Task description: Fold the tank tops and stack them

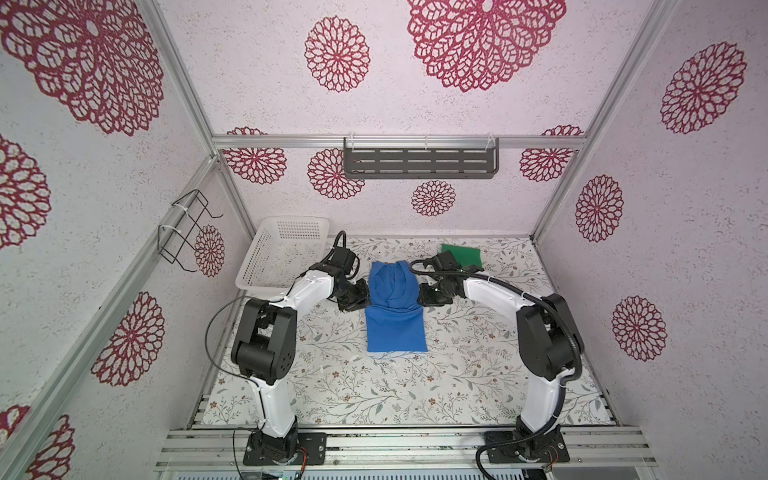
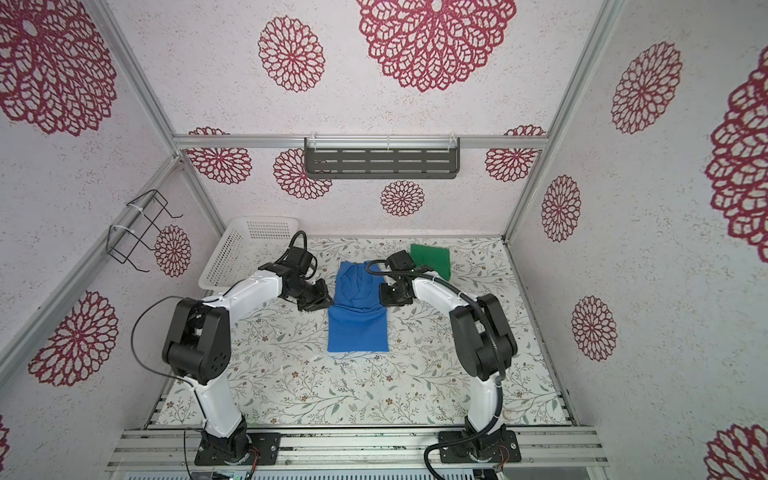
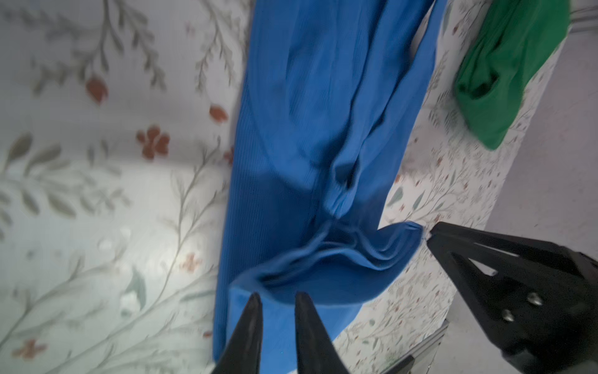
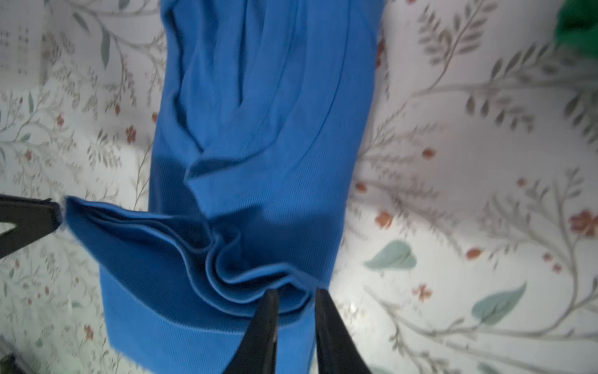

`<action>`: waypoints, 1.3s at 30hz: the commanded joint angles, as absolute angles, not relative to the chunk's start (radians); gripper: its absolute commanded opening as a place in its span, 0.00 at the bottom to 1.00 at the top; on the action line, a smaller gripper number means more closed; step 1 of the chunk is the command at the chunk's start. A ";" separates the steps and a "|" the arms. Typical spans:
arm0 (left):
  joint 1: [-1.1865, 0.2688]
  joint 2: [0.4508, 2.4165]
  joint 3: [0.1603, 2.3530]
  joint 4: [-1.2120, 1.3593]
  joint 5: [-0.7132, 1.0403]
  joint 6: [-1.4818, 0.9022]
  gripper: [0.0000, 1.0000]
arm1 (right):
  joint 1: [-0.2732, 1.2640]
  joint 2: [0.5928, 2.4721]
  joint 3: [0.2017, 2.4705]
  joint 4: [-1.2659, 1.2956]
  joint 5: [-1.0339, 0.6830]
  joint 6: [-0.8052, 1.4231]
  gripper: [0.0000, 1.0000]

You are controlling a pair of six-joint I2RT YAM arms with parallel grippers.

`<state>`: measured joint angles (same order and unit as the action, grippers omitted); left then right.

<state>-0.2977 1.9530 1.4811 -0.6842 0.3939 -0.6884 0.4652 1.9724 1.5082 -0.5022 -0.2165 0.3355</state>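
The royal blue tank top point(image 1: 395, 324) point(image 2: 357, 328) lies mid-table as a long narrow strip, its far half rumpled and doubled back in loose layers point(image 3: 307, 129) point(image 4: 265, 129). My left gripper point(image 1: 360, 302) point(image 3: 276, 296) sits at the left end of that doubled edge, jaws slightly apart, blue cloth just beyond and beneath the tips. My right gripper point(image 1: 423, 297) point(image 4: 296, 293) is at the right end, jaws slightly apart with the layered edge lying between the tips. The bright green tank top point(image 1: 467, 255) point(image 2: 434, 257) point(image 3: 504, 81) lies folded at the back right.
A white perforated basket point(image 1: 266, 257) point(image 2: 232, 253) stands at the back left, close behind the left arm. A dark slotted shelf point(image 1: 419, 164) hangs on the back wall and a wire rack point(image 1: 187, 232) on the left wall. The floral table point(image 1: 374, 390) extends toward the arm bases.
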 commanded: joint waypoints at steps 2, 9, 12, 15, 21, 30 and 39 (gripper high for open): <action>-0.255 1.945 1.686 -0.776 0.408 -0.590 0.48 | 0.429 1.981 1.704 -0.594 -0.180 0.286 0.54; -0.276 1.682 1.381 -0.664 0.351 -0.707 0.48 | 0.482 1.772 1.464 -0.496 -0.214 0.366 0.49; -0.324 1.574 1.099 -0.489 0.359 -0.832 0.46 | 0.529 1.680 1.258 -0.392 -0.253 0.429 0.43; -0.383 1.540 0.955 -0.375 0.354 -0.914 0.43 | 0.564 1.636 1.098 -0.285 -0.278 0.498 0.39; -0.504 1.591 0.973 -0.366 0.305 -0.950 0.36 | 0.655 1.667 1.009 -0.215 -0.227 0.551 0.31; -0.623 1.685 0.873 -0.358 0.323 -0.980 0.35 | 0.756 1.632 0.823 -0.176 -0.088 0.698 0.29; -0.765 1.412 0.643 -0.401 0.333 -1.151 0.34 | 1.012 1.403 0.628 -0.218 -0.061 0.968 0.29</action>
